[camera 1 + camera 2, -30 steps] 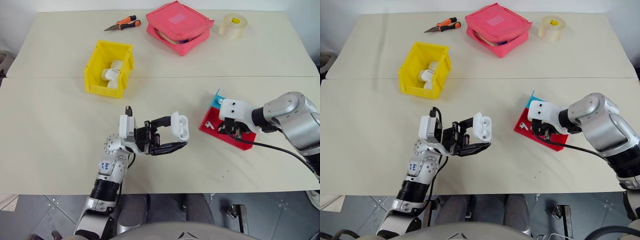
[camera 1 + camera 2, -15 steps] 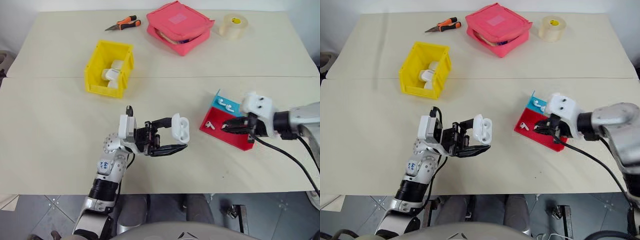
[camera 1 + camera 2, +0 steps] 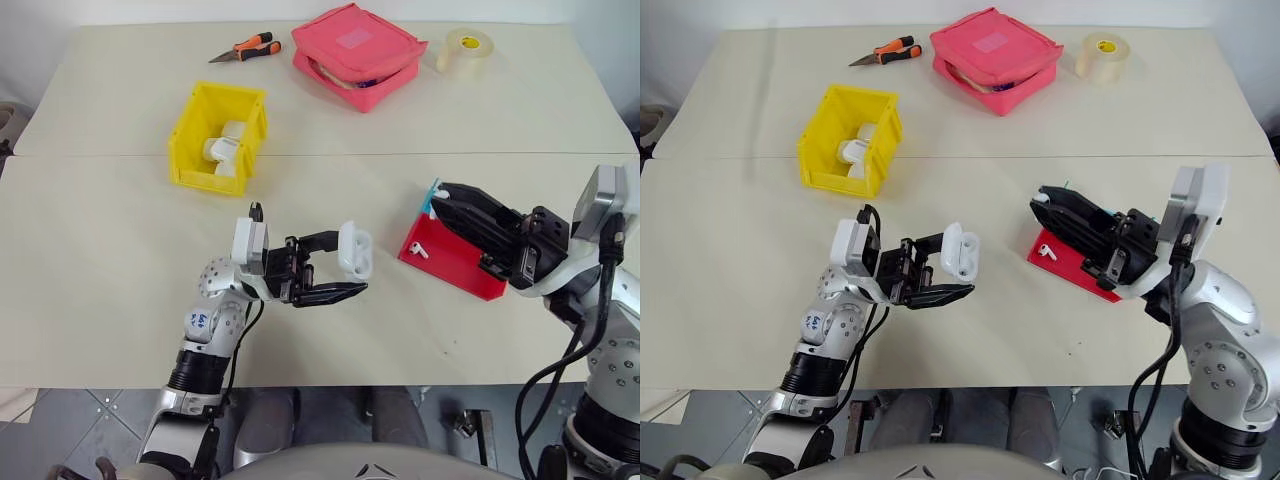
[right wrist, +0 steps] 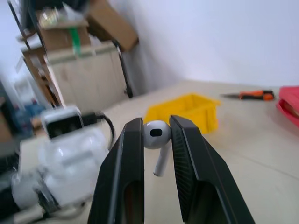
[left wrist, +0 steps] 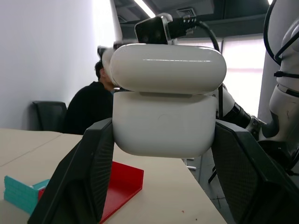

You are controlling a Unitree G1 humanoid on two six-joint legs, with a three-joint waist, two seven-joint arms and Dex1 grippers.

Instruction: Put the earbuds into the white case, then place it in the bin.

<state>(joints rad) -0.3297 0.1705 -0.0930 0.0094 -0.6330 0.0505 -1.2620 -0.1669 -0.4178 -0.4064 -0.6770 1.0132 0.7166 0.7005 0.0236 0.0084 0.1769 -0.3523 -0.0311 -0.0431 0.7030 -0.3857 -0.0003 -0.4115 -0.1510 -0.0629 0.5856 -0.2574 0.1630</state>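
Two grippers hang above the table: the left gripper (image 3: 345, 275) pinches the white case (image 3: 355, 251), lid ajar, and the right gripper (image 4: 156, 135) pinches one earbud (image 4: 156, 135) by its head. Another earbud (image 3: 419, 250) lies on the red tray (image 3: 452, 265) under the right gripper, and farther back sits the yellow bin (image 3: 218, 136).

Cream tabletop (image 3: 120, 290), white wall (image 5: 42, 56), ceiling strip light (image 5: 145, 7), stacked cardboard boxes (image 4: 100, 23)

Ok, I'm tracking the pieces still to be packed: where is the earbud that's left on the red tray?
In the head views, the earbud lies on the red tray at its near-left corner, right of the white case and below the right gripper.
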